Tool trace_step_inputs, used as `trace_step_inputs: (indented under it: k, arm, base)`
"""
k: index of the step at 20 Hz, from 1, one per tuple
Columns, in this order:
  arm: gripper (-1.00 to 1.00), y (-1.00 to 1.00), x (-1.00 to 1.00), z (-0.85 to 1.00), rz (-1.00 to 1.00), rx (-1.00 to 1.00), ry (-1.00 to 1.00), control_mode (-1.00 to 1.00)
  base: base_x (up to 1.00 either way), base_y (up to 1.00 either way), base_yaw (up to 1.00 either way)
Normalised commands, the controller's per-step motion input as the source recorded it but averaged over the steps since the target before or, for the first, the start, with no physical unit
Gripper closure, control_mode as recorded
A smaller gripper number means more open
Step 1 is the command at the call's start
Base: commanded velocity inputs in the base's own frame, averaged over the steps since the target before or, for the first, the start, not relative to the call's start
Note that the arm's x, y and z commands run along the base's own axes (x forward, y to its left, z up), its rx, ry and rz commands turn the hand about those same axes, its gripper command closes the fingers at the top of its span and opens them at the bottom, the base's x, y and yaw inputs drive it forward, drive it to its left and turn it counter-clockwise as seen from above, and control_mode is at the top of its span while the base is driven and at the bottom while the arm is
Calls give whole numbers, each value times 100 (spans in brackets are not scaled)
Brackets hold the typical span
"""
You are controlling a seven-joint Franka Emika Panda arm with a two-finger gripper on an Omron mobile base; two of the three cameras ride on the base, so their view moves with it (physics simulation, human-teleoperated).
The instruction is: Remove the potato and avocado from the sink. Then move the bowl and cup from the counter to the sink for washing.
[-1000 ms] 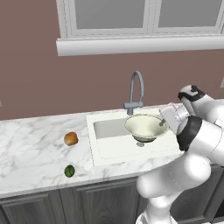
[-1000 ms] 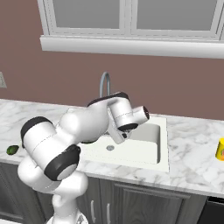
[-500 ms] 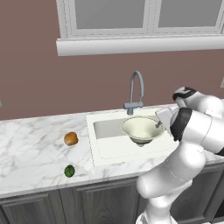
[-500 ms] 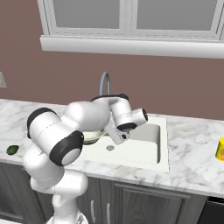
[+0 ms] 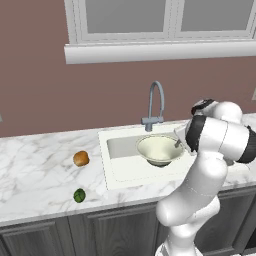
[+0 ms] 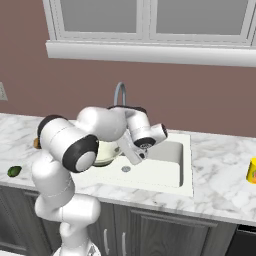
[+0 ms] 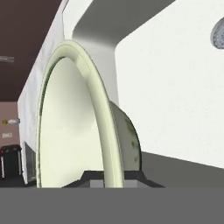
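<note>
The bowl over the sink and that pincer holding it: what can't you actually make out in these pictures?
- Pincer: its tips are cut off by the bottom of the hand view, on either side of the bowl's rim.
- Bowl: in the right base view the arm covers most of it.
- Whether the bowl touches the sink floor: unclear.
- Potato: in the right base view, nearly all behind the arm.
- Cup: cut off by the right edge of the right base view.

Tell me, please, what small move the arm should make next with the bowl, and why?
Probably lower it a little further and then let go: the gripper pinches the rim of the bowl, which hangs over the sink, while the cup waits on the counter.
</note>
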Motion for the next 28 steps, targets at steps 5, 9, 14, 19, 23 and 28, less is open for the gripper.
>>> trace_step_inputs:
  k: [5, 9, 14, 19, 23, 28]
  arm:
    - [100, 6, 16, -18, 7, 0, -1, -100]
    - [100, 11, 10, -21, 7, 0, -4, -100]
    - [100, 11, 15, -19, 4, 0, -2, -100]
    - [100, 9, 19, -15, 3, 0, 0, -100]
    - [100, 8, 20, -14, 0, 0, 0, -100]
    - [100, 4, 18, -11, 0, 0, 0, -100]
  base:
    - [0, 0, 0]
    - [0, 0, 0]
    - [0, 0, 0]
    - [0, 0, 0]
    - [0, 0, 0]
    - [0, 0, 0]
